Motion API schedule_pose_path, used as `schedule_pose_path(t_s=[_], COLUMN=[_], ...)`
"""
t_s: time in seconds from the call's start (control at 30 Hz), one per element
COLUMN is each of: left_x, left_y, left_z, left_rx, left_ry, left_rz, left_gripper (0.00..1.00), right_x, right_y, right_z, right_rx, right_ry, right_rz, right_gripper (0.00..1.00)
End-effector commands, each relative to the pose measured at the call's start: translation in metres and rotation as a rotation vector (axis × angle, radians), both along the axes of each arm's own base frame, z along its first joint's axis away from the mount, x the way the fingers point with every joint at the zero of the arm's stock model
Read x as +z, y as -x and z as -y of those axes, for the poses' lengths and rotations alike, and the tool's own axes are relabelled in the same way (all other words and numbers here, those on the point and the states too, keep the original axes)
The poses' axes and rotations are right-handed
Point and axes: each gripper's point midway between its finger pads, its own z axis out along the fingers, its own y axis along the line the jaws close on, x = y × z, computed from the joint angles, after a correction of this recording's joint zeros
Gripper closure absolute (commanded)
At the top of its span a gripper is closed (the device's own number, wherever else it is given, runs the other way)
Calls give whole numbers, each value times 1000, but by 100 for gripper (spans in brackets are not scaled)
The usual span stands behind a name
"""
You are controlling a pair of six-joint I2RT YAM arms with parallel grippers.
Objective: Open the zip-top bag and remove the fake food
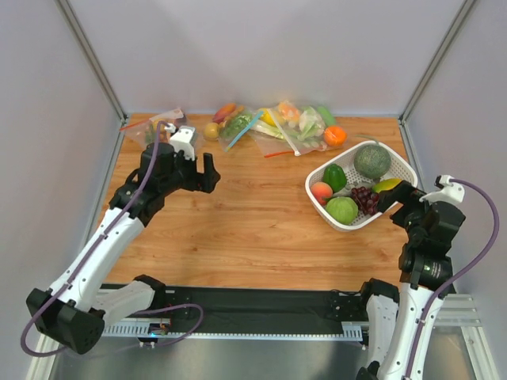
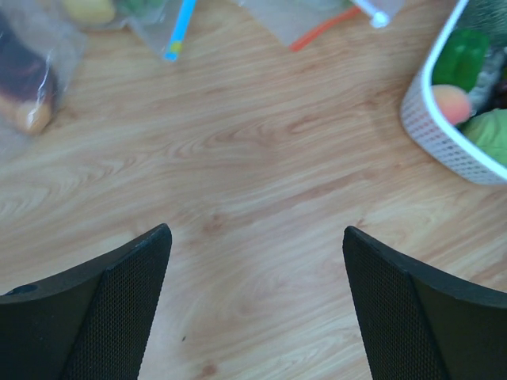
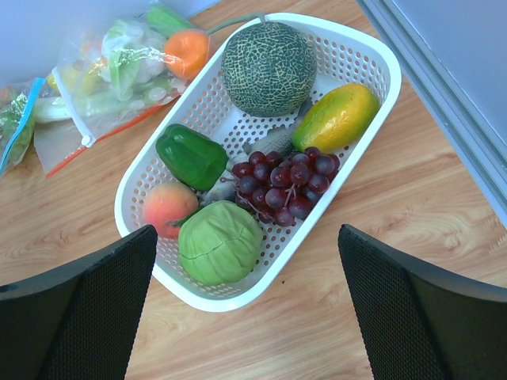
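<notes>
Both grippers are wide open and hold nothing. The left gripper [image 1: 198, 174] [image 2: 257, 233] hovers over bare table [image 1: 261, 229] left of centre. The right gripper [image 1: 392, 196] [image 3: 247, 229] hangs above the near right side of the white basket [image 1: 348, 226] [image 3: 238, 297]. The bag [image 1: 305, 131] [image 3: 119, 87] lies by the table's far edge, just beyond the basket, against other bags [image 1: 238, 123] on its left. Through its plastic show the orange [image 1: 335, 135] [image 3: 187, 52], nearest the basket, the cauliflower [image 1: 309, 123] [image 3: 131, 51] and the green piece [image 1: 325, 115] [image 3: 166, 17].

Wooden tabletop [image 1: 261, 237], warm orange-brown grain, fills centre. Pale grey panels enclose it: far wall [image 1: 269, 47], left wall [image 1: 40, 119], right wall [image 1: 475, 103]. Metal corner posts [image 1: 91, 59] at far corners. Black base plate [image 1: 261, 305] along near edge. Light soft, even.
</notes>
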Motion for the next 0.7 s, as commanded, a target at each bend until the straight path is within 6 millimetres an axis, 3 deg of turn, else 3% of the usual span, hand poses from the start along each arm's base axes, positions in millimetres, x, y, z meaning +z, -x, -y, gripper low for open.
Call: schedule_pose_path(t_s=[0.0, 0.07, 0.1, 0.13, 0.17, 0.2, 0.23, 0.27, 0.3, 0.33, 0.37, 0.5, 0.53, 0.57, 0.6, 0.63, 0.67], left_x=[41, 38, 50, 41, 56, 57, 42, 54, 53, 38, 46, 35, 23, 30, 12, 22, 19], left_y=[-14, -21, -25, -27, -32, -37, -44, -50, -55, -63, -69, -86, -90, -94, -96, -100, -101], left_z=[31, 53, 63, 84, 97, 107, 126, 137, 147, 162, 171, 208, 223, 232, 247, 257, 264], left_rx=[-31, -52, -62, -102, -120, -130, -151, -160, -171, -174, -179, -185, -193, -193, -196, -204, -206], left_ry=[45, 48, 59, 49, 70, 75, 74, 106, 122, 144, 176, 278, 278, 296, 274, 283, 280], left_rz=[87, 63, 84, 58, 84, 79, 29, 37, 25, -25, -20, -75, -91, -84, -110, -95, -101], left_gripper=[5, 5, 5, 5, 5, 5, 5, 4, 4, 4, 4, 4, 4, 4, 4, 4, 4], right_x=[5, 6, 6, 4, 4, 3, 4, 4, 3, 4, 4, 1, 2, 0, 1, 0, -1], right_y=[-1, 1, 1, 2, 2, 2, 3, 3, 4, 4, 5, 5, 6, 6, 8, 9, 9], right_z=[-1, -2, -3, -4, -5, -5, -6, -5, -6, -7, -7, -10, -12, -13, -13, -14, -14], right_rx=[9, 10, 13, 15, 17, 19, 18, 15, 16, 20, 21, 31, 36, 40, 40, 39, 38], right_ry=[7, 5, 5, 3, -3, -3, -2, -2, -5, -6, -2, -19, -22, -28, -26, -29, -33], right_rz=[27, 28, 29, 31, 37, 39, 46, 48, 45, 49, 49, 49, 52, 46, 52, 51, 51], right_gripper=[3, 2, 2, 3, 2, 2, 2, 2, 2, 2, 2, 2, 3, 2, 2, 2, 2])
